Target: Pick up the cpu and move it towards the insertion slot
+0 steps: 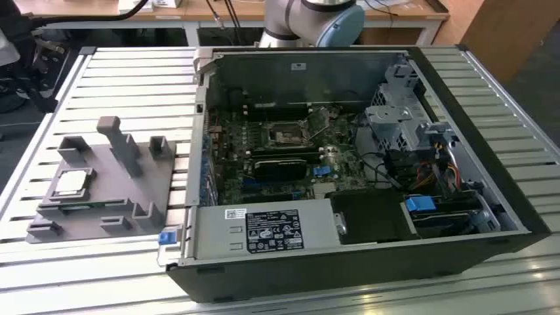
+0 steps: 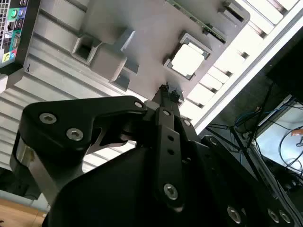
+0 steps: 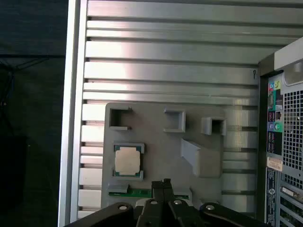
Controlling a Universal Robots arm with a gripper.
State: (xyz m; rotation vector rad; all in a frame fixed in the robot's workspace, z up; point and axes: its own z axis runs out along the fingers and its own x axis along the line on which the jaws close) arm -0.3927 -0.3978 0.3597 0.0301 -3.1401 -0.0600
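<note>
On the exterior view's left, one small flat square cpu (image 1: 72, 182), silvery metal on top, lay seated in its grey plastic holder (image 1: 118, 193). We judged it light, stiff, slick and fragile, best pinched by opposite edges. The black two-fingered gripper (image 3: 161, 183) hovered over the holder, clenched on nothing, near one thin green memory stick (image 3: 142, 193). Rightward, inside the open black computer case (image 1: 490, 164), sat one shiny-framed square insertion slot (image 1: 287, 136).
</note>
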